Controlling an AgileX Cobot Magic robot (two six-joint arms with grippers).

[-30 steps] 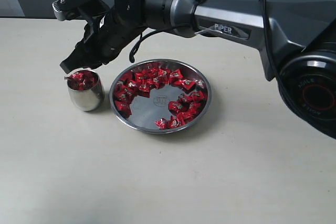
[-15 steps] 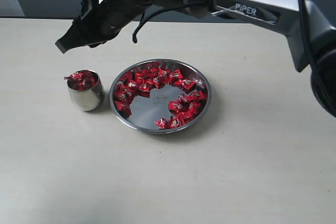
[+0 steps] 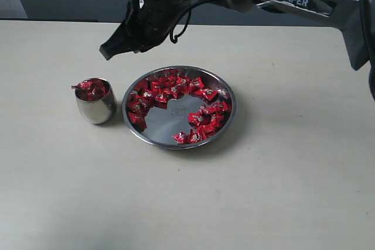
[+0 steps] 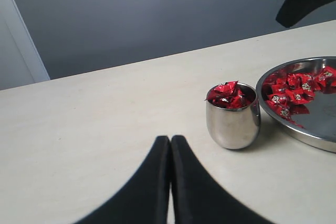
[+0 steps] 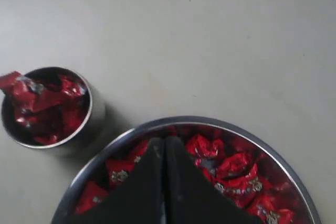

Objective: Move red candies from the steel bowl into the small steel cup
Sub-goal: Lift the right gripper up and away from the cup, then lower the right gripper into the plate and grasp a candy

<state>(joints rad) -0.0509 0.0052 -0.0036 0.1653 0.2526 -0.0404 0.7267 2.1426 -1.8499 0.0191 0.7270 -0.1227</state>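
The right gripper (image 3: 110,51) is hanging near the bowl (image 3: 161,122), pressed together, holding nothing. The candies (image 3: 202,115) are looking light and slippery; pinching one's fat middle seems best.

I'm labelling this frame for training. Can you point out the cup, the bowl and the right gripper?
cup (image 3: 96,111), exterior view, on its outer wall.
bowl (image 3: 167,126), exterior view, on the bare flat bottom.
right gripper (image 3: 108,52), exterior view, at the tips of its shut fingers.

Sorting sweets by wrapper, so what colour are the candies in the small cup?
Shiny red candies in the steel cup; clearest in left wrist view.
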